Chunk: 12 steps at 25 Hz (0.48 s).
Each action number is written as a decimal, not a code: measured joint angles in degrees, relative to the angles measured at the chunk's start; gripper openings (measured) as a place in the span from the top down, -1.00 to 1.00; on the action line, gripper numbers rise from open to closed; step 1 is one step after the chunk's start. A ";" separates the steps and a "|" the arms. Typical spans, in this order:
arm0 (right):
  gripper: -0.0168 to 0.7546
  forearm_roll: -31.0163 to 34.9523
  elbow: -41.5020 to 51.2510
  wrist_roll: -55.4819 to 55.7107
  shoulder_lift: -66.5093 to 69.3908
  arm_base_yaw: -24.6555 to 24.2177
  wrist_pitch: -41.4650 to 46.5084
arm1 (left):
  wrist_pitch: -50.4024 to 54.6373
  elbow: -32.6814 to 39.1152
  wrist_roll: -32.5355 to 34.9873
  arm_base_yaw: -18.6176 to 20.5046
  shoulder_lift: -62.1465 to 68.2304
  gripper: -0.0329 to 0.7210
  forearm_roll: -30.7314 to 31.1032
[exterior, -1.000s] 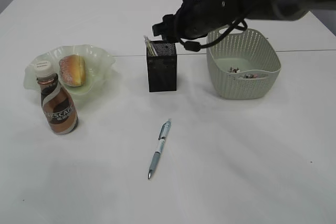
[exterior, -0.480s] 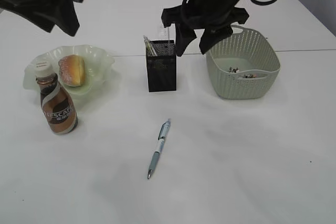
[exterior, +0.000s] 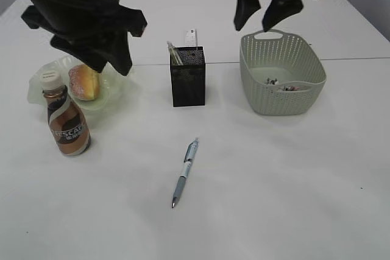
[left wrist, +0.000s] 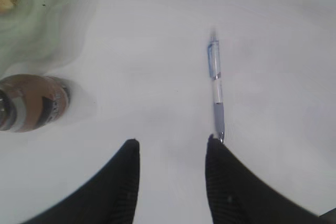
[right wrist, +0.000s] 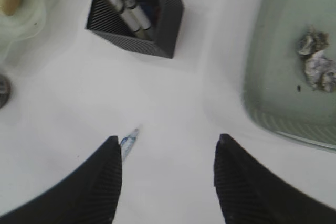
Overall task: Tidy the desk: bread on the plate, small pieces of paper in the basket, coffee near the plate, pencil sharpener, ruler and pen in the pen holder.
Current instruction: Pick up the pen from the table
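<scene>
Here, left end effector [left wrist: 170, 148]: jaws apart, empty, above the tabletop [left wrist: 147, 77].
Right end effector [right wrist: 168, 153]: jaws wide, empty.
Pen [left wrist: 216, 92]: flat on the tabletop.

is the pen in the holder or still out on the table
Out. The pen lies flat on the table, in front of the holder, touching neither gripper.

one pen [exterior: 185, 172] on the table, one coffee bottle [exterior: 66, 123], one bread roll [exterior: 84, 81], one plate [exterior: 116, 65], one pen holder [exterior: 187, 78], one basket [exterior: 283, 76]
</scene>
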 joint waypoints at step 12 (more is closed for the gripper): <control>-0.12 1.08 0.00 -2.20 0.00 -20.66 0.00 | -3.41 0.00 -1.42 -3.89 12.46 0.10 -5.33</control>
